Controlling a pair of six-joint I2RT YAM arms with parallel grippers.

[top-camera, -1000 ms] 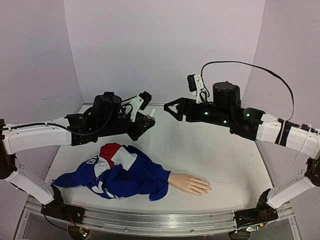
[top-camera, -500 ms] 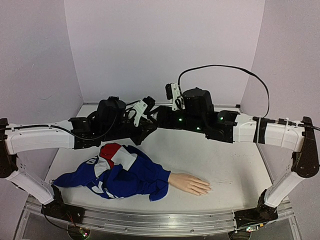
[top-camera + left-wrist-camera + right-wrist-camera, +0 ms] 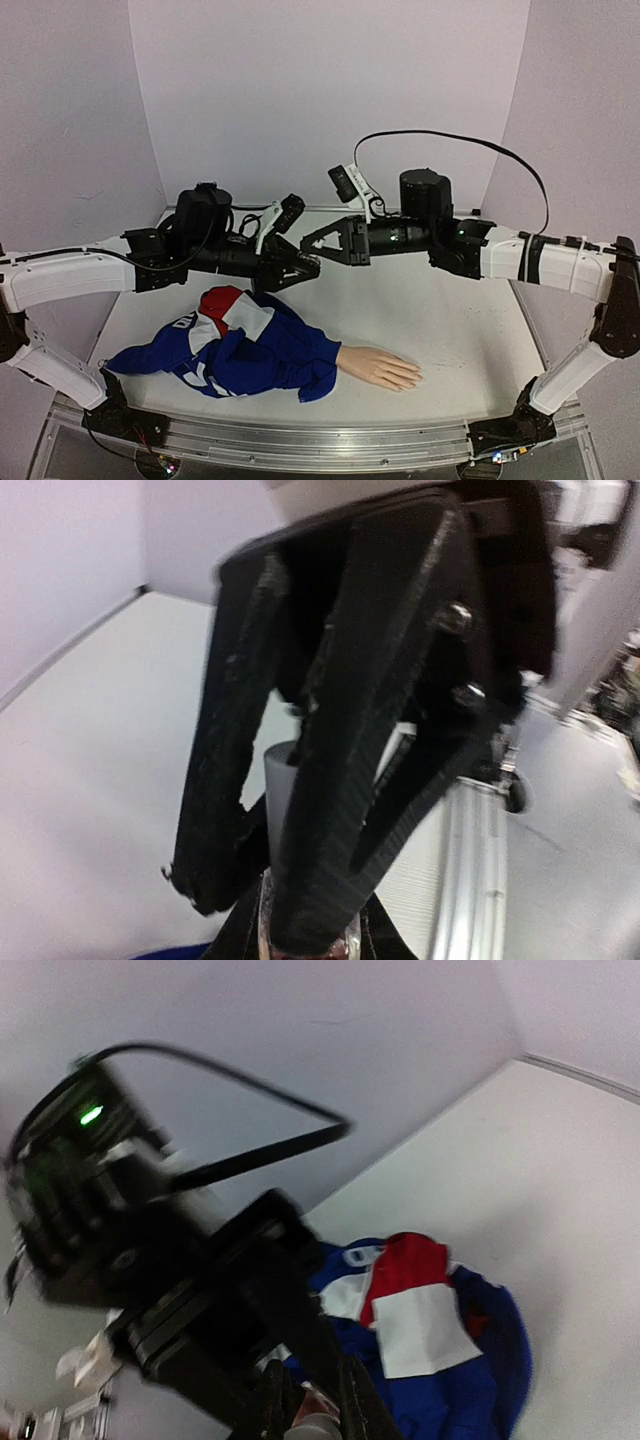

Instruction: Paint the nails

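Close to the front edge of the worktop (image 3: 470, 320), a little right of its middle, lies a beige dummy hand (image 3: 378, 367), flat, with its fingers pointing toward the right edge. The nails (image 3: 410, 379) sit at those fingertips and are too small to tell whether they carry any paint. The arm behind the hand is wrapped in a crumpled blue sleeve (image 3: 285, 355) with red and white patches, which stretches toward the front left corner.

Farther back, above the middle of the worktop, the two arms meet in the air. The left gripper (image 3: 312, 268) is clenched on a small bottle (image 3: 283, 780), a pale cylinder squeezed between its black fingers. The right gripper (image 3: 304, 243) reaches in from the right, tip to tip with the left, and its fingers are pinched on the bottle's pinkish-grey end. Neither gripper touches the hand.
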